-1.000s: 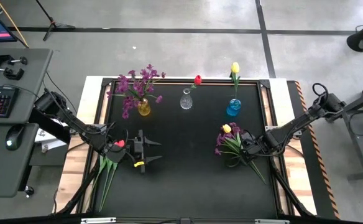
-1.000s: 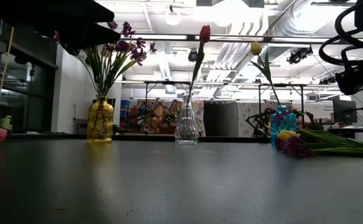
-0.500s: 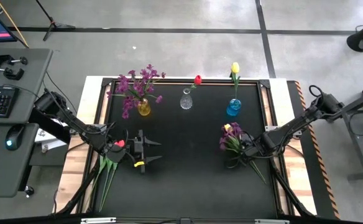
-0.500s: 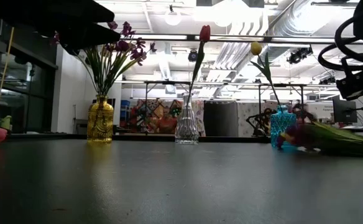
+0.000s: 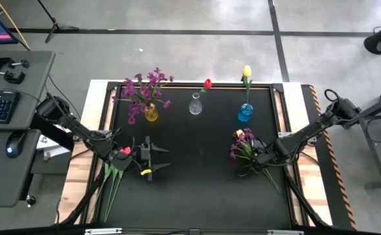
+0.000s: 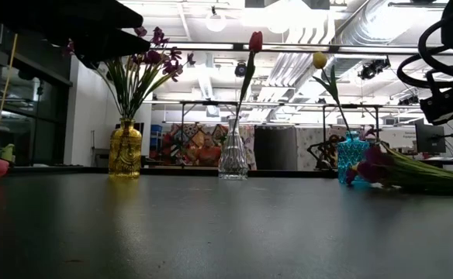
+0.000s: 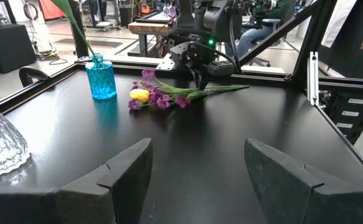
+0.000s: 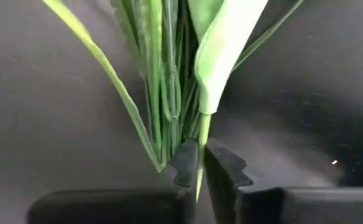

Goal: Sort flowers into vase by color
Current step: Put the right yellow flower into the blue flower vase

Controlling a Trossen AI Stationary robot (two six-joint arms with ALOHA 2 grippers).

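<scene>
Since a second ago, my right jaws (image 5: 267, 156) have dragged the mixed bunch of flowers (image 5: 246, 147) slightly back across the desk (image 5: 190, 189) and tilted its heads up; they pinch a green stem (image 8: 199, 163), so a pick is likely starting. My left jaws (image 7: 197, 177), spread wide, wait by the loose tulips (image 5: 114, 171) at the left edge. Along the far edge, the yellow vase (image 5: 151, 114) holds purple sprays, the clear vase (image 5: 195, 105) one red tulip, the blue vase (image 5: 244, 113) one yellow tulip.
</scene>
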